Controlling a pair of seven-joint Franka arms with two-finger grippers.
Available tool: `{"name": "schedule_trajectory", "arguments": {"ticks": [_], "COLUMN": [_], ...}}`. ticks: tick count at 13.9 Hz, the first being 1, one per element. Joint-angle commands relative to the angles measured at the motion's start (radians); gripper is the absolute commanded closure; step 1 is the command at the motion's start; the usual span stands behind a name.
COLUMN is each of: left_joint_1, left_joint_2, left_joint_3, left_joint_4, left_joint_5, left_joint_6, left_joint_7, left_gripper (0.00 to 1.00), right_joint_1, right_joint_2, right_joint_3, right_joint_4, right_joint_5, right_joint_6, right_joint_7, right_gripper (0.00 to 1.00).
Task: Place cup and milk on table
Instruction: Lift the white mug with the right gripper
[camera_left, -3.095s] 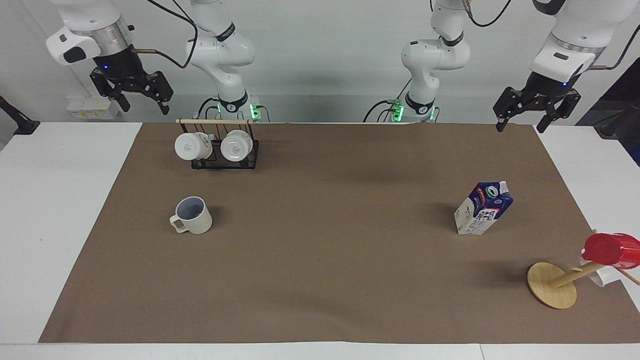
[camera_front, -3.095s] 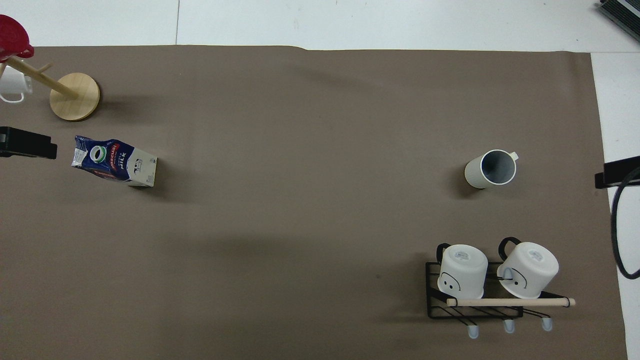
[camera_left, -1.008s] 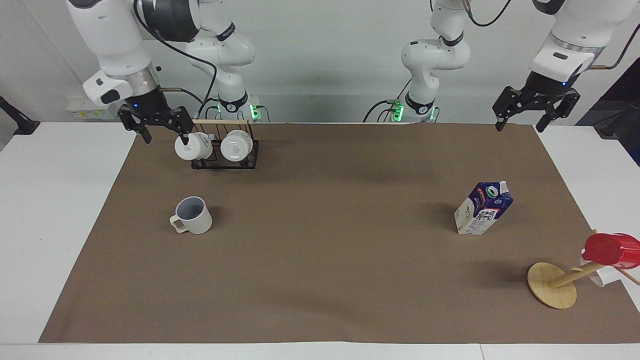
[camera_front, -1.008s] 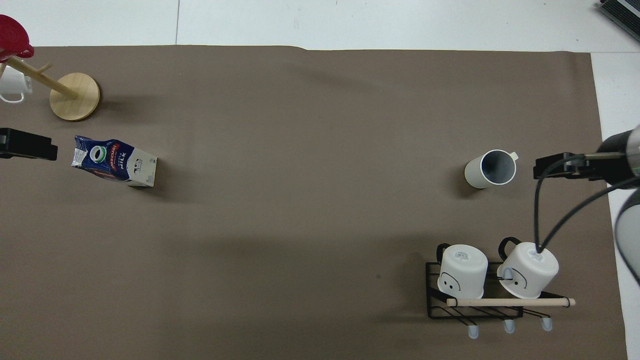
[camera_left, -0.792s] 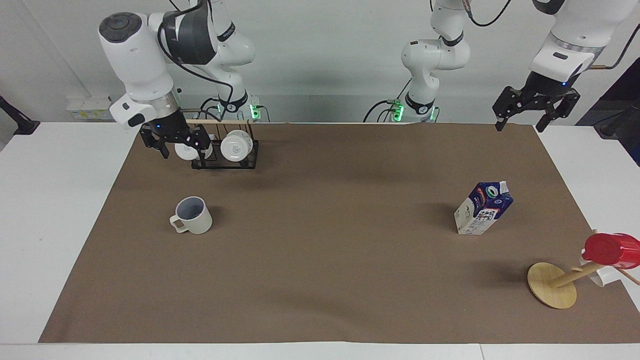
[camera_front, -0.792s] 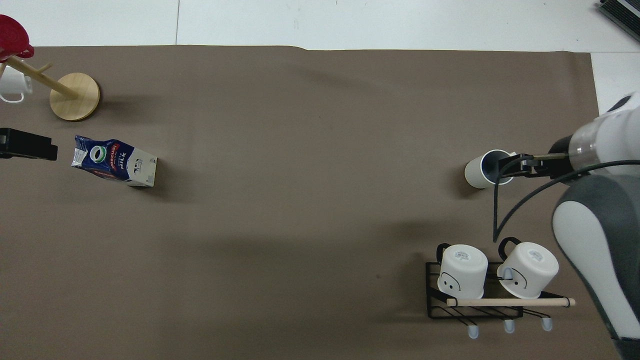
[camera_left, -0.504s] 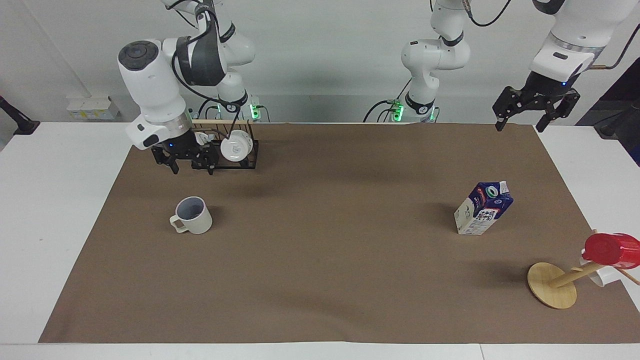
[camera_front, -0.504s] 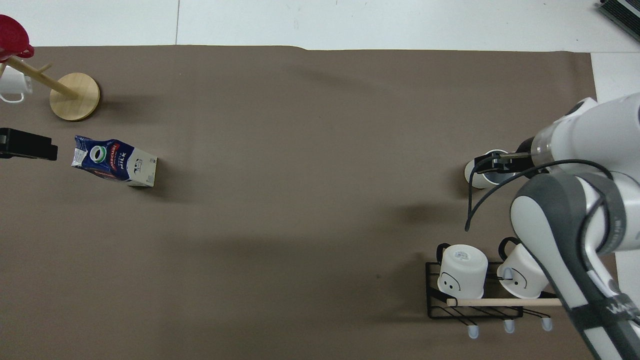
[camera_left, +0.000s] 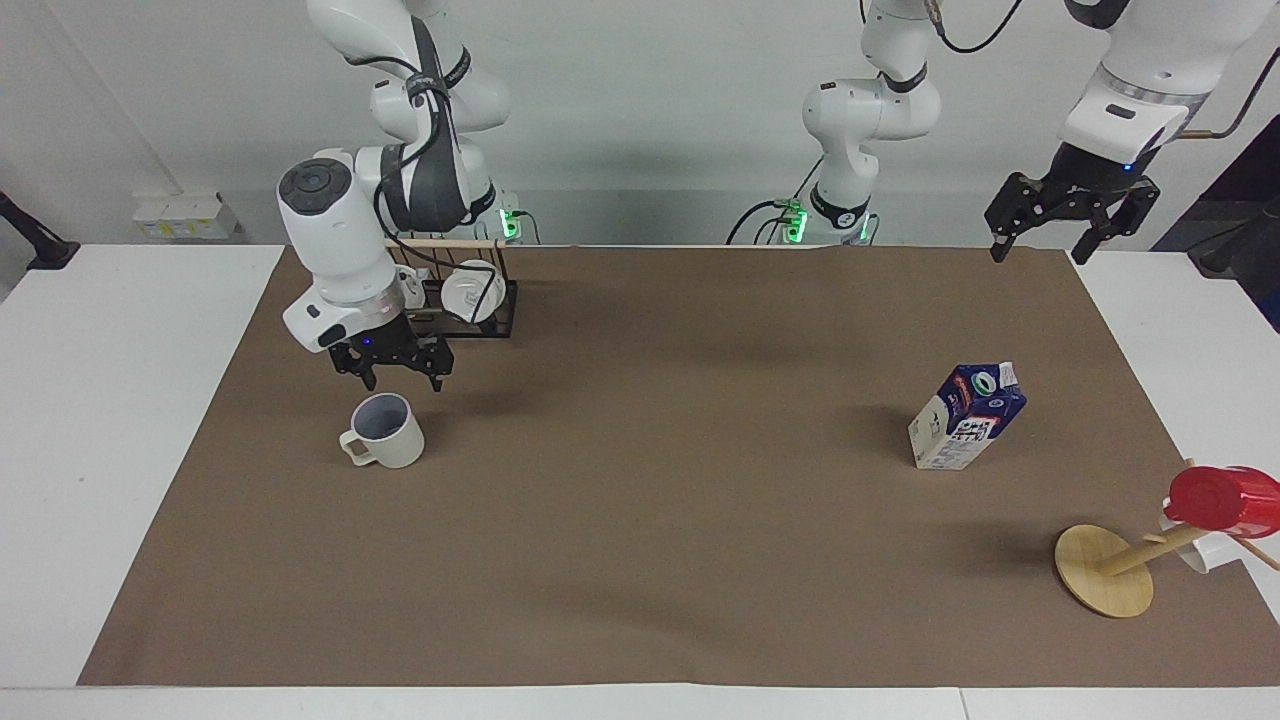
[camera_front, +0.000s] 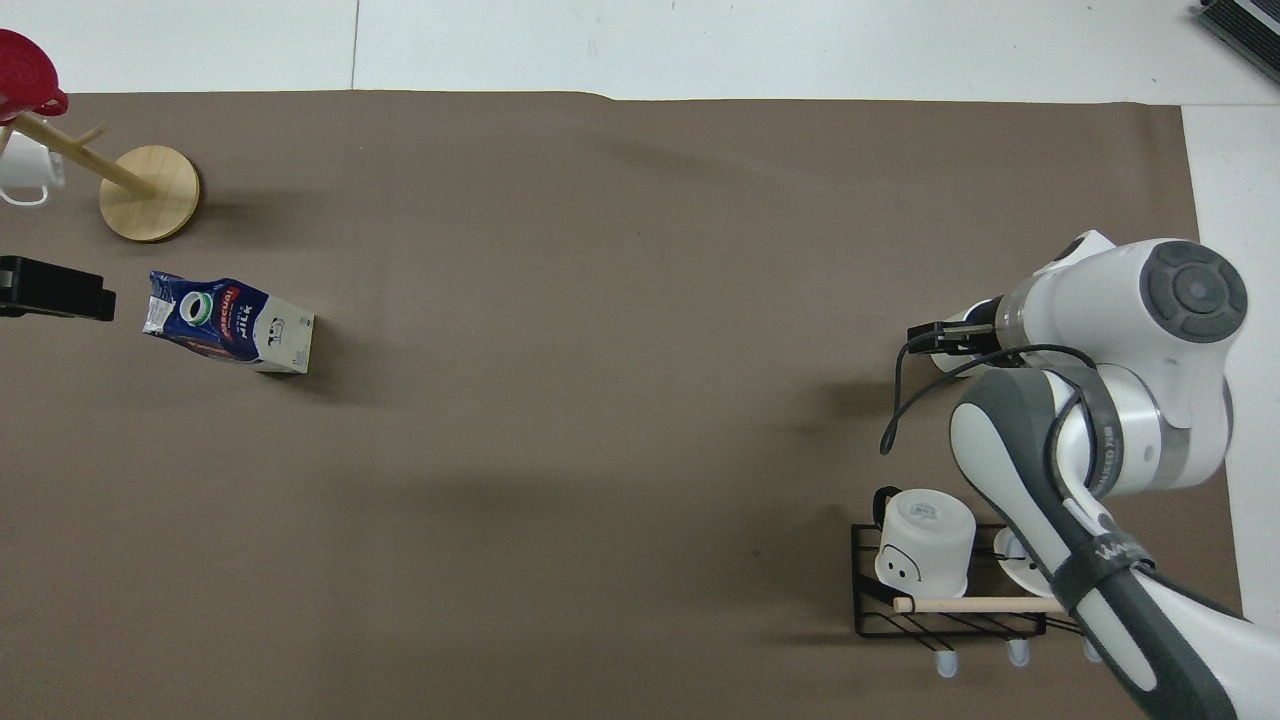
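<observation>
The cream-beige cup stands upright on the brown mat of the table, toward the right arm's end, its handle pointing sideways, away from the milk. My right gripper is open and hangs just above the cup's rim, a little to the robots' side, not touching it. In the overhead view the right gripper and its arm cover most of the cup. The milk carton stands on the mat toward the left arm's end and also shows in the overhead view. My left gripper is open, empty and waits raised over the mat's corner.
A black wire rack with two white mugs stands nearer to the robots than the cup; it also shows in the overhead view. A wooden mug tree carrying a red cup stands farther out than the milk.
My right arm has come mostly straight down over the cup. The left arm, the cup and the milk have not moved.
</observation>
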Motion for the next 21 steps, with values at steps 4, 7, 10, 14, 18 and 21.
{"name": "schedule_trajectory", "arguments": {"ticks": [4,7,10,14,18,21], "left_joint_1": [-0.001,-0.001,-0.001,-0.001,-0.001,-0.001], "left_joint_2": [-0.029,-0.029,-0.029,-0.029,-0.029,-0.029], "left_joint_3": [0.003,0.003,0.003,0.003,0.003,0.003], "left_joint_4": [-0.032,-0.032,-0.032,-0.032,-0.033,-0.033], "left_joint_5": [-0.014,-0.014,-0.014,-0.014,-0.014,-0.014], "left_joint_6": [-0.003,-0.001,-0.001,-0.001,0.001,0.001], "left_joint_7": [0.007,0.008,0.01,0.007,0.009,0.007], "left_gripper": [0.0,0.0,0.0,0.0,0.0,0.0], "right_joint_1": [-0.027,-0.032,-0.04,-0.037,-0.023,-0.007], "right_joint_2": [0.009,0.011,0.011,0.012,0.015,-0.014], "right_joint_3": [0.001,0.001,0.001,0.001,0.003,0.003], "right_joint_4": [-0.036,-0.05,-0.053,-0.052,-0.017,0.019], "right_joint_5": [0.003,0.003,0.003,0.005,0.005,0.002], "right_joint_6": [0.069,0.074,0.078,0.078,0.06,-0.018], "right_joint_7": [-0.082,-0.103,-0.106,-0.085,-0.071,-0.091], "right_gripper": [0.0,0.23,0.6,1.0,1.0,1.0]}}
